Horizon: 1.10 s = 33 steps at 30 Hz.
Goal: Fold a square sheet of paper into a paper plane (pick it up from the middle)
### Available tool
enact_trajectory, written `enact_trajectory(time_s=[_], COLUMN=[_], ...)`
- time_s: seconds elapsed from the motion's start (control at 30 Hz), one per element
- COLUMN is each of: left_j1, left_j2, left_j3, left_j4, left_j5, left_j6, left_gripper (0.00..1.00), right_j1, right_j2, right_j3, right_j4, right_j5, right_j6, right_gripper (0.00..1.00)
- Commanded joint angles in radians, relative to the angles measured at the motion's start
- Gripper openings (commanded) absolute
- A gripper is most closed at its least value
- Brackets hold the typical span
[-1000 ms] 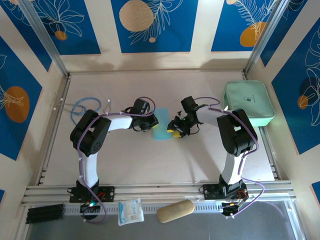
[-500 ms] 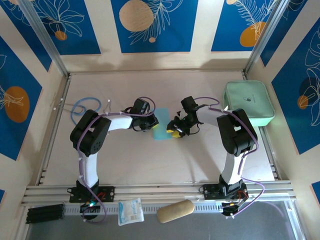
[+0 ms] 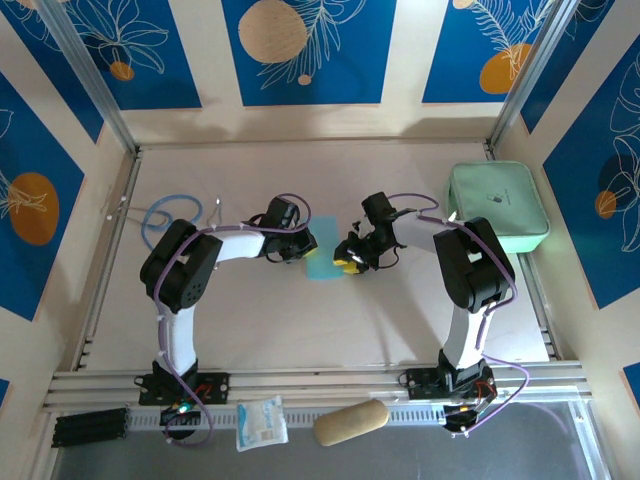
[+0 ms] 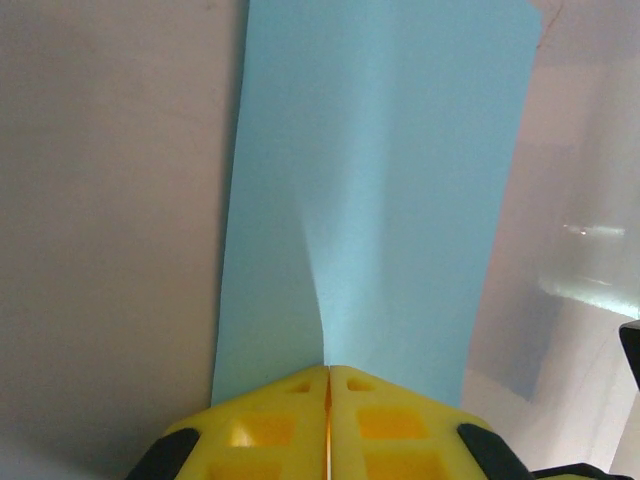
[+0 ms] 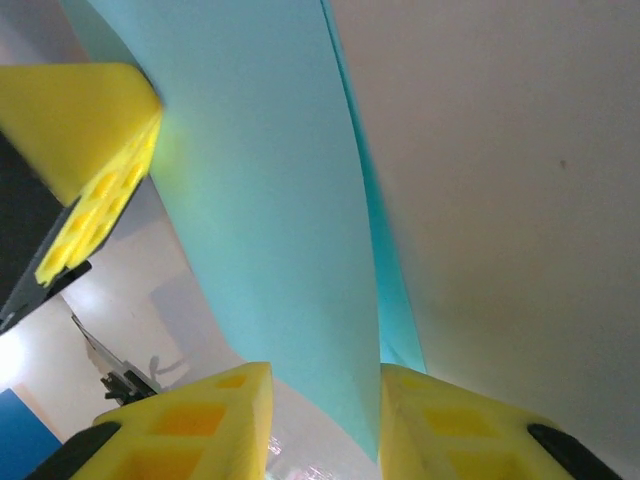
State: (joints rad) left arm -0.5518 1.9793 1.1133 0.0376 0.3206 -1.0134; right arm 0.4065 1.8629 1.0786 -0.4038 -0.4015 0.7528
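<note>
At the middle of the table, the sheet of paper is thin, light, limp and easily creased. The left gripper pinches one edge. The right gripper straddles the opposite edge, jaws apart. Grip the edges lightly.

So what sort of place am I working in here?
Probably a purpose-built robot test cell, not a home or shop: a table boxed in by blue printed wall panels, with aluminium rails along the near edge.
</note>
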Motion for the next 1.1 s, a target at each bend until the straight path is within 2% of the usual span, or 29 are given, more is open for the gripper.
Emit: enact_trajectory(time_s=[0.0,0.3,0.5,0.63,0.83,1.07], left_j1=[0.008,0.008,0.009,0.020,0.060,0.066], left_j2=[0.014,0.009,-0.009,-0.044,-0.050,0.006], left_j3=[-0.018,-0.012,-0.006,-0.007,0.018,0.058], left_j4=[-0.090,-0.084,-0.066,0.025,0.066,0.027], left_j5=[-0.014,-0.005,0.010,0.061,0.084,0.107], left_j6=[-0.001,-0.002,0.007,0.026,0.074,0.107], left_gripper=[0.09,0.09,0.10,0.16,0.22,0.19], right_j1=[0.001,-0.007,-0.017,-0.019,-0.025,-0.028], right_j2=[-0.003,-0.017,-0.027,-0.027,-0.042,-0.055], right_j3=[-0.019,-0.047,-0.055,-0.046,-0.045,-0.040], right_j4=[0.028,0.051,0.044,0.016,-0.031,-0.046], right_j5=[-0.039,-0.034,-0.020,-0.014,-0.014,-0.019], right_j6=[0.027,0.075,0.087,0.073,0.025,0.010], right_gripper=[0.31,0.23,0.10,0.02,0.00,0.00])
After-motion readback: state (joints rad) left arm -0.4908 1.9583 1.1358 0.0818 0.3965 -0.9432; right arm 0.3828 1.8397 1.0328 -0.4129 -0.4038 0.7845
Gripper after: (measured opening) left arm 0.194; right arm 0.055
